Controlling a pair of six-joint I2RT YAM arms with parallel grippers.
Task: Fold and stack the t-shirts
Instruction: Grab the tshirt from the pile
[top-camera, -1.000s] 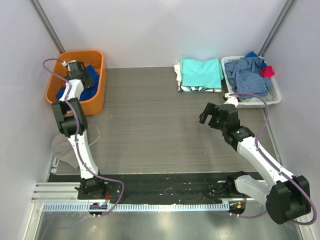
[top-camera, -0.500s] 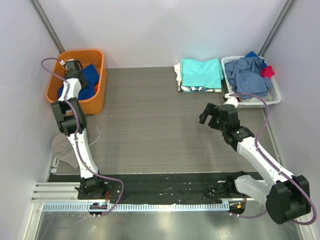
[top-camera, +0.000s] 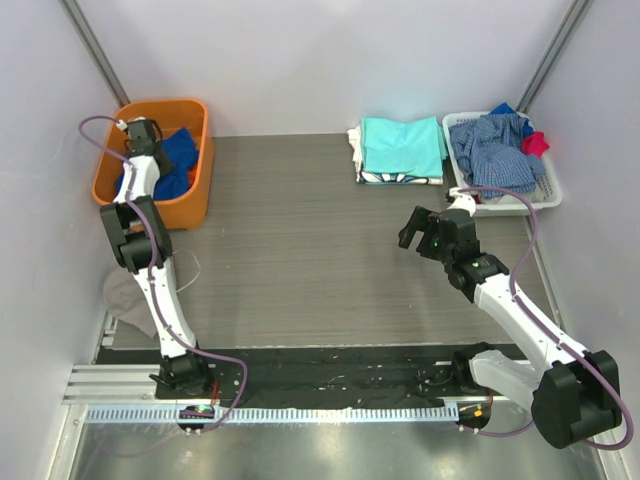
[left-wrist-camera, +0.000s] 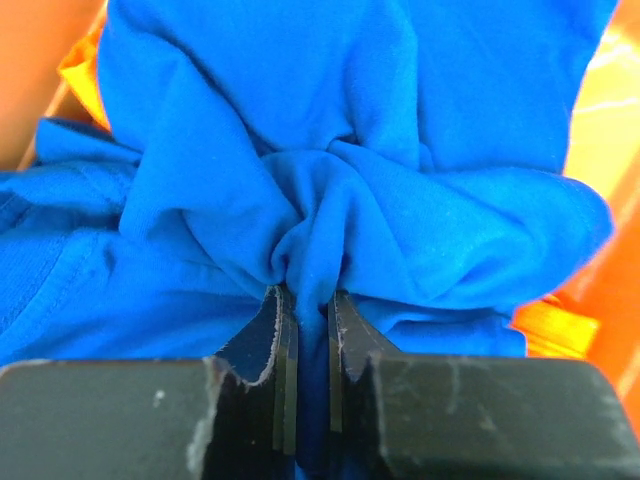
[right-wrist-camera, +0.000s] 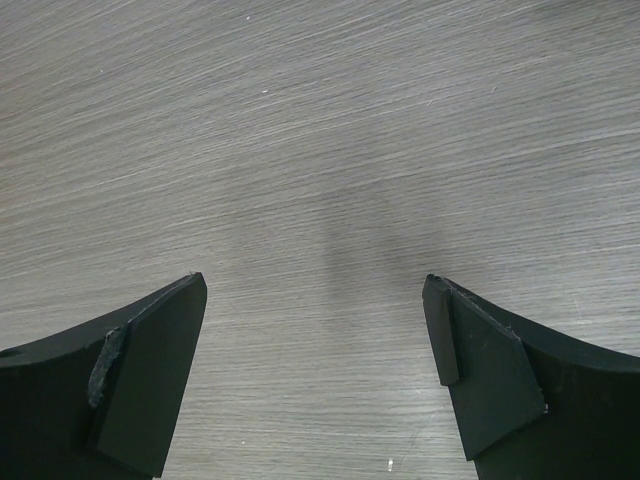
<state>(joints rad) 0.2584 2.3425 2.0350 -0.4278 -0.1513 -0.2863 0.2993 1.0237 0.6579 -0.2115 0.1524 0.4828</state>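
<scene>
A crumpled royal blue t-shirt (top-camera: 180, 152) (left-wrist-camera: 330, 150) lies in the orange bin (top-camera: 192, 205) at the far left. My left gripper (top-camera: 148, 138) (left-wrist-camera: 305, 300) reaches into the bin and is shut on a bunched fold of this shirt; blue cloth fills the narrow gap between the pads. At the back of the table lies a folded aqua t-shirt (top-camera: 402, 145) on top of a stack with white cloth (top-camera: 354, 140) showing at its left edge. My right gripper (top-camera: 415, 230) (right-wrist-camera: 315, 290) hangs open over bare table at mid right, holding nothing.
A white basket (top-camera: 545, 192) at the back right holds a blue-and-white checked garment (top-camera: 492, 148) and a small red cloth (top-camera: 536, 142). A grey cloth (top-camera: 122, 298) lies on the table's front left corner near the left arm. Grey walls close in three sides.
The left gripper's jaws have come together on the blue t-shirt in the bin and shifted slightly left. The right arm has stayed still.
</scene>
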